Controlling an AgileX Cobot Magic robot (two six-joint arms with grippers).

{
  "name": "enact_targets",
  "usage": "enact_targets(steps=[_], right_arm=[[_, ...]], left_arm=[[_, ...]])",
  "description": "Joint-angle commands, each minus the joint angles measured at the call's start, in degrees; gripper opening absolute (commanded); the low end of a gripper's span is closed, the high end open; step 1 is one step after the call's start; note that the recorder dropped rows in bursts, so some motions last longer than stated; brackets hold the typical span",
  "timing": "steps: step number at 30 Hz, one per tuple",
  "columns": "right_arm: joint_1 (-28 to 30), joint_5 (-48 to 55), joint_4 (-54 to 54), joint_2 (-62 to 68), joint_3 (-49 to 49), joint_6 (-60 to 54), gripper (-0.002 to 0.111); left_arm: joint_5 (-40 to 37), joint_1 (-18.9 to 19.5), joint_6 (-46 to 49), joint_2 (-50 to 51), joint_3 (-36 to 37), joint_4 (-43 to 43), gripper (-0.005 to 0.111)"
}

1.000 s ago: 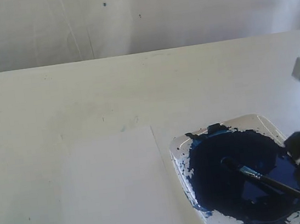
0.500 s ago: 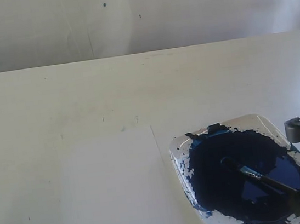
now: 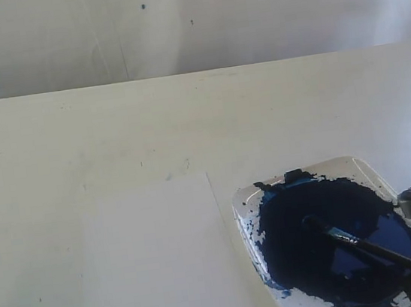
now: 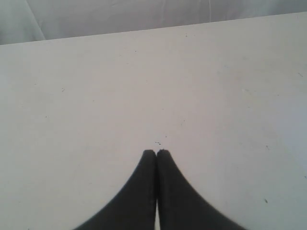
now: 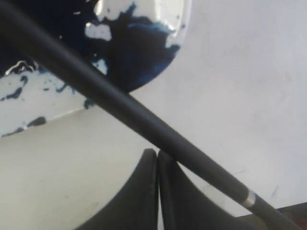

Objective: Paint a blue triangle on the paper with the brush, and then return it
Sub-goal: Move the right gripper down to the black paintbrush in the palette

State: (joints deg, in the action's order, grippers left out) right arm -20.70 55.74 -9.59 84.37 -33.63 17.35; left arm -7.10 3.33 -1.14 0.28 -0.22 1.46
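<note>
Find the thin black-handled paintbrush with silver ferrule lying slantwise in the white square paint tray, bristles in the dark blue pool. Note the black right gripper clenched on nothing, handle crossing just past its tips. See the black left gripper likewise clenched, empty, over the cream table. Locate the plain white paper sheet just left of the tray

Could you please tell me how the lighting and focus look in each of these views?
Exterior view: washed out, the paper barely separates from the table; pale sheen on the paint pool. Right wrist view: the brush handle is close and soft-edged. Left wrist view: even light, the left tool slightly blurred.
</note>
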Motion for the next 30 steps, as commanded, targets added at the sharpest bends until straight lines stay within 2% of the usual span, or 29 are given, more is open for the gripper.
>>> enact_targets(steps=[1, 11, 30], right_arm=[[-0.1, -2.2, -1.6, 1.0, 0.2, 2.5, 0.0], [-0.1, -2.0, -9.1, 2.4, -1.3, 9.2, 0.0], [0.0, -10.6, -20.7, 2.5, -2.2, 20.7, 0.0]], left_arm=[[0.1, -0.3, -0.1, -0.3, 0.2, -0.3, 0.0], [0.1, -0.3, -0.1, -0.3, 0.2, -0.3, 0.0], [0.1, -0.3, -0.1, -0.3, 0.2, -0.3, 0.0]])
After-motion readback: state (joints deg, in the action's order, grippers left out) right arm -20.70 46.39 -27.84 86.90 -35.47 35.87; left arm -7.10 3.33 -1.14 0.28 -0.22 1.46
